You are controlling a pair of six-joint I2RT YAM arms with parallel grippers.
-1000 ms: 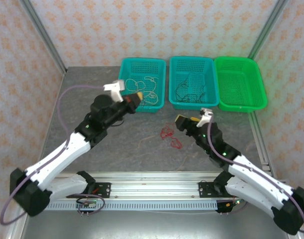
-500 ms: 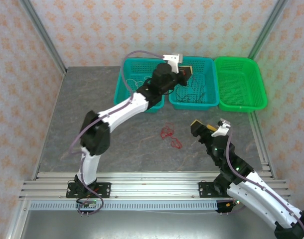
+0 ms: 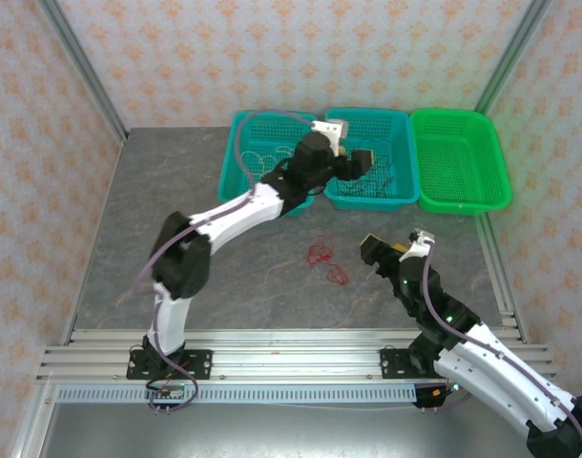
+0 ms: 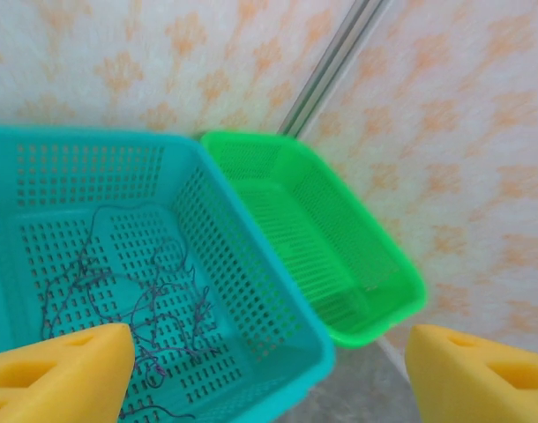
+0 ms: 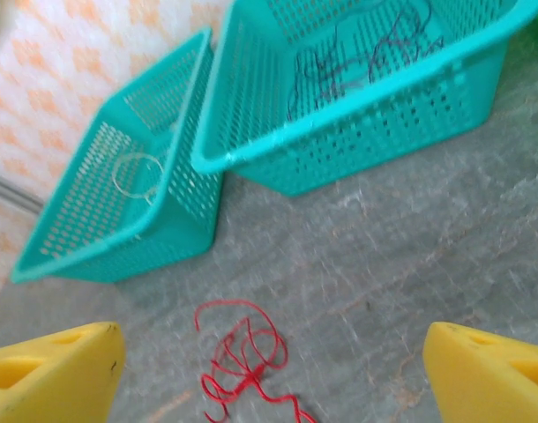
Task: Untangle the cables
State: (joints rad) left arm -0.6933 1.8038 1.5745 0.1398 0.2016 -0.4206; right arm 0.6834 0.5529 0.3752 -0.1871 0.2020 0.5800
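The right gripper (image 3: 372, 248) hangs low over the surface (image 3: 224, 267) with its yellow pads (image 5: 53, 370) spread wide and nothing between them or touching them. Just ahead of it, a little toward its left pad, the red cable (image 5: 242, 361) lies loose on the surface as a small knot of loops. The knot's longer run points roughly away from the gripper, so it crosses the line between the pads. In the top view the red cable (image 3: 326, 262) sits near the right gripper and well apart from the left one, which makes the right arm the likelier one to pick it up. Doing so would probably take a short reach forward and down, with the pads closing across the strands. Beyond the red cable stand two teal baskets side by side. The middle basket (image 5: 384, 132) holds the black cables (image 5: 357, 53), and the left basket (image 5: 101, 238) holds the cream-white cables (image 5: 137, 172). The left gripper (image 3: 358, 160) is stretched out above the middle basket (image 3: 372, 200), its pads (image 4: 57, 374) also wide apart and holding nothing. The black cables (image 4: 137, 300) lie on the basket floor below it, toward its left pad. A green basket (image 4: 375, 264) stands beyond, toward its right pad.
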